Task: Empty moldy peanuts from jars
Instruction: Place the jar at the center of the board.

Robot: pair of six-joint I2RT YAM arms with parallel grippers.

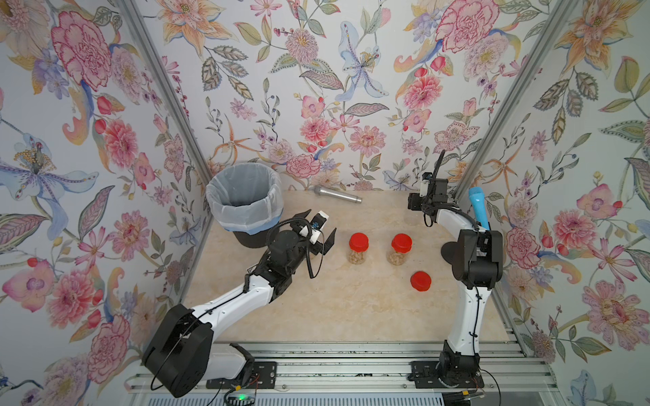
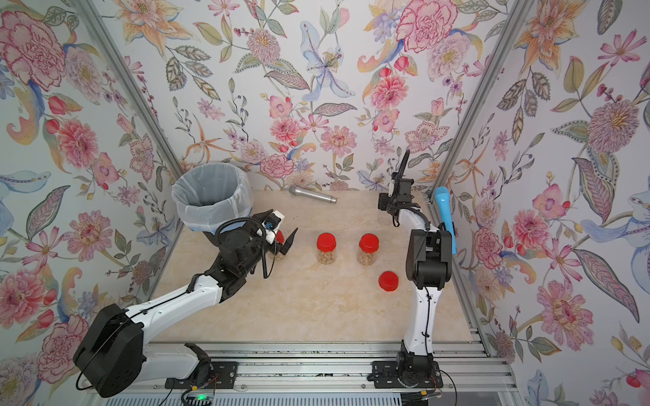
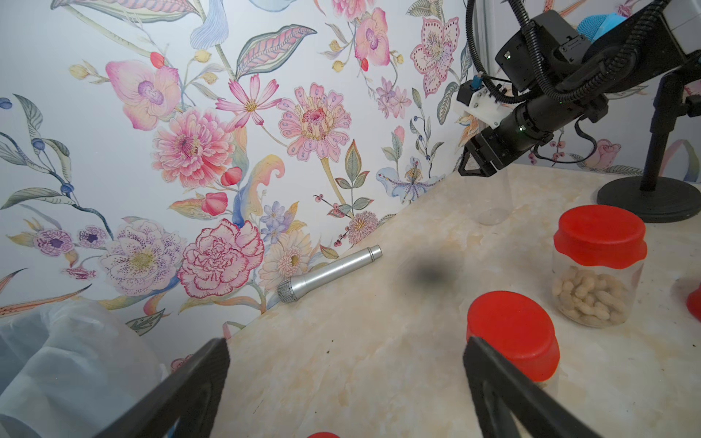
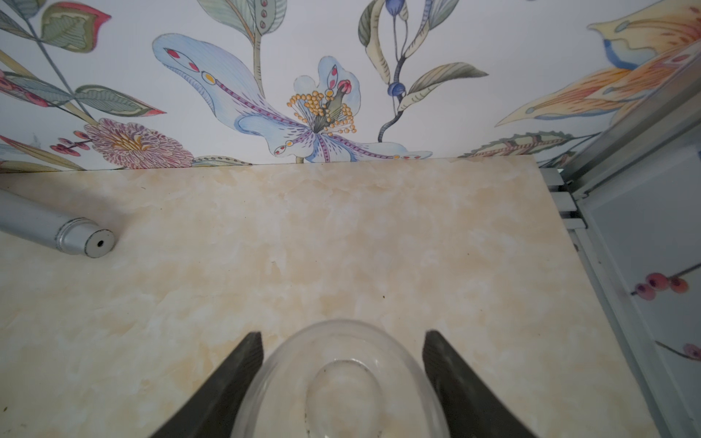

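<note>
There are the moldy peanuts, heaped low in the left jar and the right jar, both red-capped, side by side mid-table. At their 9 o'clock the left claw is spread wide, half hiding a third jar. A loose red lid lies at 4 o'clock. Up at 2 o'clock, the right claw straddles an empty jar; pinching or clear, I can't tell. There's a bin at 10 and a silver microphone at 12.
</note>
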